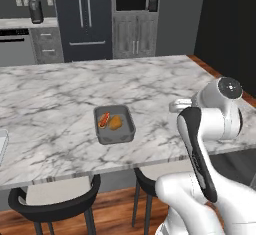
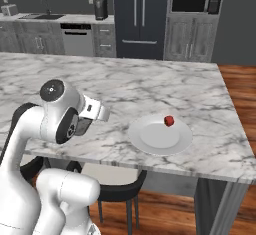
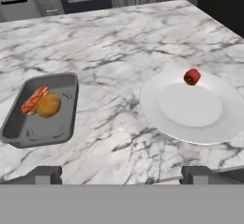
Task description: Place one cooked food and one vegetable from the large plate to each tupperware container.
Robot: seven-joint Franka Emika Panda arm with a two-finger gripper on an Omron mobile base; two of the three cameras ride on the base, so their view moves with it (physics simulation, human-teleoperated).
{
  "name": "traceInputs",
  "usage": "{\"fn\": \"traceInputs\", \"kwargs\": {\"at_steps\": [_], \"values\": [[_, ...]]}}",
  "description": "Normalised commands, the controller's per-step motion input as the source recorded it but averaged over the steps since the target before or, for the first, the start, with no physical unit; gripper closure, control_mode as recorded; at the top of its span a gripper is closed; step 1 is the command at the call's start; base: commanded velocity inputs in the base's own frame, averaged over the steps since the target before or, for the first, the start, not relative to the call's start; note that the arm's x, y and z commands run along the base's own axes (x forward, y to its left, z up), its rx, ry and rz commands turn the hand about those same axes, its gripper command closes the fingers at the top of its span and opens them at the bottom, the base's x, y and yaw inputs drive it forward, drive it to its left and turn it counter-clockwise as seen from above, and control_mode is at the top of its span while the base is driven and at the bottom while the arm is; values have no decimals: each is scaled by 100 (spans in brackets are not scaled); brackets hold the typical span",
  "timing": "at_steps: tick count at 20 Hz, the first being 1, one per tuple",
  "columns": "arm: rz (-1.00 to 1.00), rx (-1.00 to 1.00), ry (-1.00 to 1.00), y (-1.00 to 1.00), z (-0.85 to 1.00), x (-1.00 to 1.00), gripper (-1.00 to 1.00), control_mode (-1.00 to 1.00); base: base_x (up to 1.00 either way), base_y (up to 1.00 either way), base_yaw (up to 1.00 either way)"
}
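At left of the hand view, we see the dark grey tub (image 3: 43, 108) already holding two foods; the gripper (image 3: 121, 174) (jaws wide, empty) hovers low centre; next, we judge, comes the red vegetable (image 3: 192, 76) on the large plate (image 3: 190, 123), right.

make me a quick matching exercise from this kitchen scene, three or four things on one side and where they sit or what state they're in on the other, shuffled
Things:
1. dark grey tub
2. large plate
3. hot dog
4. hand

Places or states:
A. open, holding nothing
B. lies in the tub beside a round golden piece
C. holds two foods
D. carries one small red vegetable near its rim

Pairs: 1-C, 2-D, 3-B, 4-A
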Motion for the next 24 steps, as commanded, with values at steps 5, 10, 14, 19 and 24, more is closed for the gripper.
{"fn": "traceInputs", "kwargs": {"at_steps": [5,10,14,19,24], "values": [[-29,0,26,-84,-27,90,-100,-100,0,0,0],[-15,1,32,-100,-50,79,-100,-100,0,0,0],[-1,7,8,-94,-64,58,-100,-100,0,0,0],[0,5,0,-61,-37,50,-100,-100,0,0,0],[0,4,0,-31,-23,43,-100,-100,0,0,0]]}}
